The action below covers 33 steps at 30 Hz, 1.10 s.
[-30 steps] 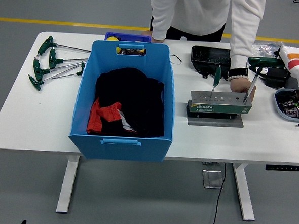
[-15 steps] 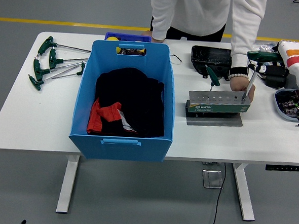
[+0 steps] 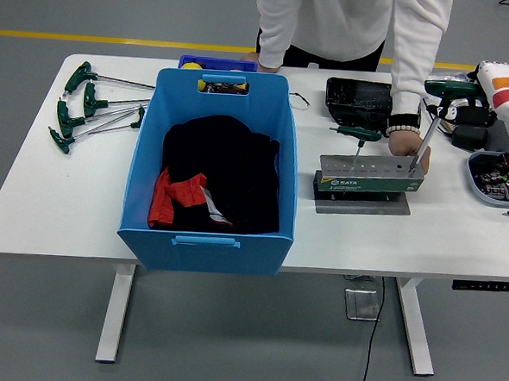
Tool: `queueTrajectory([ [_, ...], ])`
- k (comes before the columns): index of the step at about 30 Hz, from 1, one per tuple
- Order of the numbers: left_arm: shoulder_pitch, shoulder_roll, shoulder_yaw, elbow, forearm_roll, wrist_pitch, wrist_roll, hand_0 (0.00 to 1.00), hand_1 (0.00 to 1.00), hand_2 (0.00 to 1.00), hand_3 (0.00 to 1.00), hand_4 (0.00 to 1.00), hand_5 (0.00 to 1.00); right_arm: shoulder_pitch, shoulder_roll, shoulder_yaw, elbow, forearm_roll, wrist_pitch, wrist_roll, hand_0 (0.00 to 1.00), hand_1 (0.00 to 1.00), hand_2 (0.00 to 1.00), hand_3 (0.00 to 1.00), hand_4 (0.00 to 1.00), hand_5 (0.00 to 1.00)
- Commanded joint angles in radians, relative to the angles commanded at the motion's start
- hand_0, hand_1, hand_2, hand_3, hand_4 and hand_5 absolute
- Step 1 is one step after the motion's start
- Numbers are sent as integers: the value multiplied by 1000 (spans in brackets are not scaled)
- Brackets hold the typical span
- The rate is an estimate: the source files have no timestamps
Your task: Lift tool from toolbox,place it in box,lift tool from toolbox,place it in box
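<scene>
A grey tool rack (image 3: 372,173) stands on the white bench (image 3: 55,204) to the right of a big blue box (image 3: 211,166), which already holds dark and red cloth (image 3: 216,184). Two green-handled T wrenches remain in the rack: one (image 3: 358,136) near its left end, upright with its handle level, and one (image 3: 431,124) at the right end, leaning, its handle up near the robot's right arm (image 3: 506,98), which comes in from the right edge. That arm's fingers are closed on the handle. A person at the far side presses a hand (image 3: 404,141) down just behind the rack, seemingly steadying it. More wrenches (image 3: 91,103) lie loose at the bench's left end, their shafts reaching close to the box. The left arm is not visible. To do this lift well, I judge the pull should follow the shaft's own lean so it slides out of its hole without dragging the rack, then rise high enough to clear the box's right wall before going over.
</scene>
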Motion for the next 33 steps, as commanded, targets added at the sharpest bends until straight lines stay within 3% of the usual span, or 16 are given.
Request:
queueTrajectory([
  [1, 2, 0, -1, 0, 0, 0, 0, 697, 786, 857, 862, 998, 729, 1, -6, 1, 7, 1, 4, -2, 23, 2, 2, 2, 878, 605],
  [19, 10, 2, -1, 3, -11, 1, -2, 698, 783, 853, 860, 998, 736, 22, -77, 84, 131, -24, 54, -10, 22, 2, 2, 2, 854, 601],
  [30, 15, 4, 15, 2, -36, 0, -6, 696, 782, 853, 859, 998, 736, 40, -129, 154, 280, -77, 89, -10, 21, 2, 2, 2, 853, 604],
  [33, 18, 5, 46, -4, -81, 8, -11, 696, 782, 854, 859, 998, 739, 49, -130, 181, 341, -119, 94, -22, 21, 2, 2, 2, 853, 605],
])
